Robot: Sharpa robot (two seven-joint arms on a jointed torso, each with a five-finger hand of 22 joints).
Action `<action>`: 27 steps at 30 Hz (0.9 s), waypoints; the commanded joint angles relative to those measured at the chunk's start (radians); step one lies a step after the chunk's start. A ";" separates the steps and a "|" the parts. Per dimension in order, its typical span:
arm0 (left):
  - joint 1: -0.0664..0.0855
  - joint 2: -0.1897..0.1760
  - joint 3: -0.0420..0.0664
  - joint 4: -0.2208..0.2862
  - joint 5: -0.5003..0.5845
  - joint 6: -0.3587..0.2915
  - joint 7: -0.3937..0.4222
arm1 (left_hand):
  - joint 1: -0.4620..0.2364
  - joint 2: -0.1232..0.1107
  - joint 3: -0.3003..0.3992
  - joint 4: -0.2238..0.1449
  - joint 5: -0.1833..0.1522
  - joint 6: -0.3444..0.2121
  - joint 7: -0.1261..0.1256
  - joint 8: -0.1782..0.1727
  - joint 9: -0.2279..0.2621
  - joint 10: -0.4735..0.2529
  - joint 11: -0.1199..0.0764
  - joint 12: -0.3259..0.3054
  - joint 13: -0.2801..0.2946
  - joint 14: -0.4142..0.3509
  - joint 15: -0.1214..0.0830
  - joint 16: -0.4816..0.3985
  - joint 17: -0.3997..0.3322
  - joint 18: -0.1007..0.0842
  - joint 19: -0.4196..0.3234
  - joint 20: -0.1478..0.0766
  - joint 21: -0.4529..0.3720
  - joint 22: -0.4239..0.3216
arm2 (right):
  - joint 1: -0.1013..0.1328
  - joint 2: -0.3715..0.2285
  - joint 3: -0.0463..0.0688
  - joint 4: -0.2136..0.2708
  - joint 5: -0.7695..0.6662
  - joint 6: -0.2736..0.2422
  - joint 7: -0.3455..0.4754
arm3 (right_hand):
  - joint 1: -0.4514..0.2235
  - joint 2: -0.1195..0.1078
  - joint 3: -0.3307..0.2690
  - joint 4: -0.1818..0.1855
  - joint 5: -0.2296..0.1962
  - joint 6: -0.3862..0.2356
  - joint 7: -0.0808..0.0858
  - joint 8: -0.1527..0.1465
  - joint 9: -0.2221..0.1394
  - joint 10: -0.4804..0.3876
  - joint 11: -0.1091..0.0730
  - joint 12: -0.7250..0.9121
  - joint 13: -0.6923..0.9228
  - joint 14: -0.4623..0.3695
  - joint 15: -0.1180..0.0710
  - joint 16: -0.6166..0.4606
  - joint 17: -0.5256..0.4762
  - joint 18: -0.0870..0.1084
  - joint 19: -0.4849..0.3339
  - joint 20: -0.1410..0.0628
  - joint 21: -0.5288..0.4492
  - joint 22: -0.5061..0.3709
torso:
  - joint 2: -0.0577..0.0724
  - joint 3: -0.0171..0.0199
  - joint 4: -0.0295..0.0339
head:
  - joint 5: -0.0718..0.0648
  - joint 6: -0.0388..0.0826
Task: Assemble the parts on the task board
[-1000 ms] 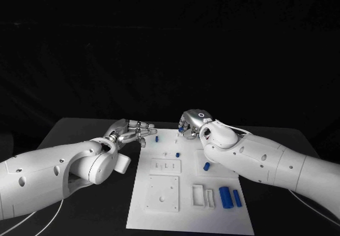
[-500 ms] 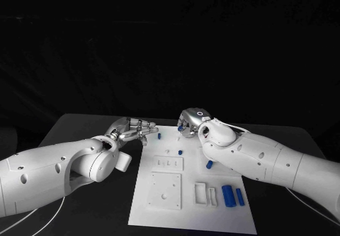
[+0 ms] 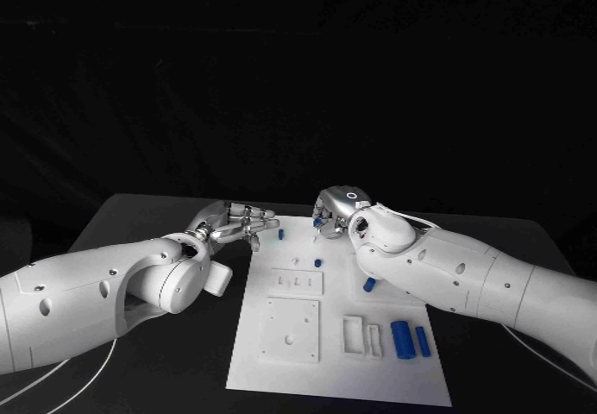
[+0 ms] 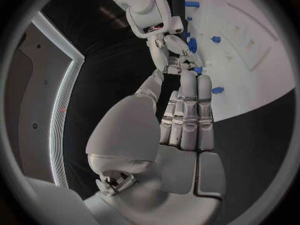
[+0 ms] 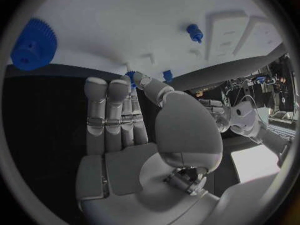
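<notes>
The white task board [image 3: 373, 379] lies in the middle of the black table. My right hand [image 3: 336, 209] hovers over the board's far edge. Its thumb and fingertips pinch a small blue part [image 5: 130, 75], which is mostly hidden behind the thumb. A blue gear [image 5: 30, 45] lies on the board near that hand. My left hand [image 3: 234, 224] is beside the board's far left corner, with its fingers [image 4: 187, 110] straight and nothing in them. Small blue pegs [image 3: 284, 233] [image 3: 318, 260] stand on the board, and another blue piece [image 3: 369, 283] sits by my right forearm.
Two blue cylinders [image 3: 400, 336] [image 3: 422, 341] lie side by side at the board's near right. White blocks [image 3: 354, 335] are next to them, and a raised square plate [image 3: 289, 329] is to their left. Both forearms flank the board.
The whole head view has shifted a little. Both hands keep their places relative to the board, and no part has visibly moved.
</notes>
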 commanded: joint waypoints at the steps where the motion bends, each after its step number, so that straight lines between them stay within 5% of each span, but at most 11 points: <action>1: 0.003 0.003 0.001 0.000 0.002 0.016 0.002 | 0.001 -0.007 0.000 0.009 -0.001 -0.009 0.001 -0.001 -0.001 -0.005 0.001 0.003 0.001 0.002 0.007 -0.002 -0.001 0.013 0.001 0.006 0.008 -0.003 | -0.002 -0.001 -0.001 0.004 -0.003 0.036 0.007 | -0.001 0.010 -0.001 -0.006 0.005 0.010 -0.003 0.004 0.081 0.007 0.000 0.003 0.001 0.001 -0.008 -0.001 -0.001 0.007 0.018 -0.001 -0.006 0.003 | 0.001 -0.0001 0.0013 | -0.003 -0.007; 20: 0.003 0.005 0.001 -0.005 0.003 0.015 0.000 | 0.003 -0.008 0.001 0.010 -0.002 -0.010 0.002 -0.001 -0.001 -0.008 0.001 0.003 0.001 0.002 0.008 -0.002 -0.002 0.013 0.000 0.007 0.010 -0.008 | -0.004 0.009 -0.002 -0.019 -0.003 0.052 0.009 | -0.005 0.013 -0.006 -0.008 0.011 0.008 -0.002 0.003 0.080 0.005 0.000 0.003 0.001 0.000 -0.008 -0.002 -0.003 0.007 0.023 -0.001 -0.016 0.020 | 0.004 -0.0017 0.0014 | 0.000 -0.009; 27: 0.003 0.008 0.001 -0.009 0.004 0.016 0.001 | 0.003 -0.008 0.001 0.010 -0.002 -0.010 0.002 -0.001 -0.001 -0.008 0.001 0.003 0.001 0.002 0.008 -0.002 -0.002 0.013 0.000 0.007 0.010 -0.008 | -0.005 0.017 -0.003 -0.027 -0.004 0.048 0.006 | 0.003 0.017 -0.013 -0.010 -0.022 -0.012 0.004 0.002 0.070 -0.016 0.006 0.001 -0.009 0.001 -0.004 -0.001 -0.004 0.008 0.027 0.002 -0.021 0.028 | 0.003 -0.0023 0.0038 | 0.001 -0.018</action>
